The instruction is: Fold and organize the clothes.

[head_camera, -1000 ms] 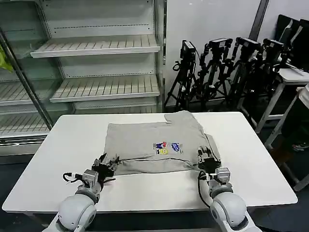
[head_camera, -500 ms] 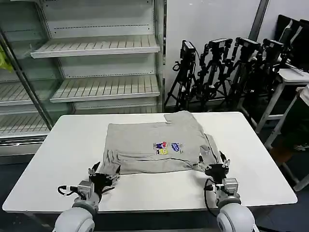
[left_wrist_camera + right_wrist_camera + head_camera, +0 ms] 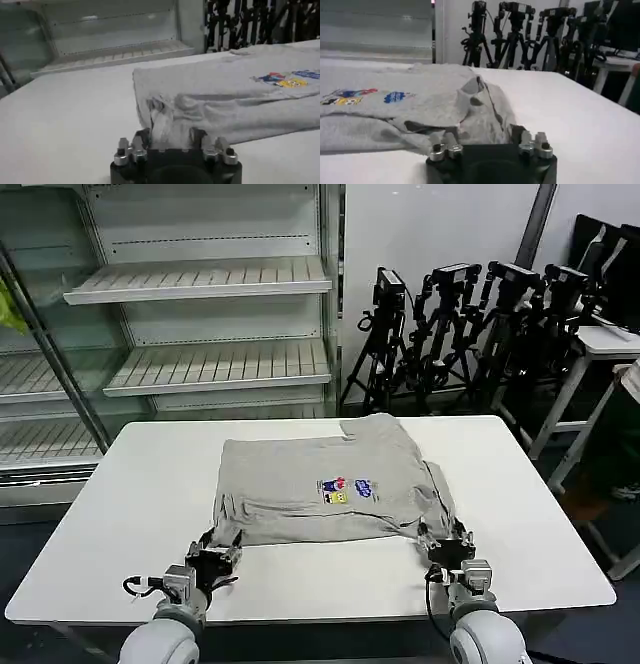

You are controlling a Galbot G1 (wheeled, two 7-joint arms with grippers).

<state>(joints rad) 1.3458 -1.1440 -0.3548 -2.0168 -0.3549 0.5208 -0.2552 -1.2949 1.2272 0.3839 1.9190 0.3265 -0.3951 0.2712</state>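
Observation:
A light grey shirt [image 3: 300, 469] lies folded flat in the middle of the white table [image 3: 140, 494], its small coloured print [image 3: 347, 489] facing up. My left gripper [image 3: 218, 550] is low over the table at the shirt's near left corner. It is closed, and a wrinkled fold of the shirt [image 3: 225, 100] reaches in between the fingers of that gripper [image 3: 170, 134]. At the near right corner, my right gripper [image 3: 447, 542] is closed too. The bunched edge of the shirt [image 3: 420, 110] lies just ahead of its fingers [image 3: 482, 131].
Empty white shelving [image 3: 200, 284] stands behind the table on the left. A row of black tripods [image 3: 470, 314] stands behind it on the right, beside another white table [image 3: 600, 339]. Bare tabletop surrounds the shirt on all sides.
Both grippers have closed at the shirt's near edge and dropped lower. The shirt's near corners have shifted slightly toward the table's front.

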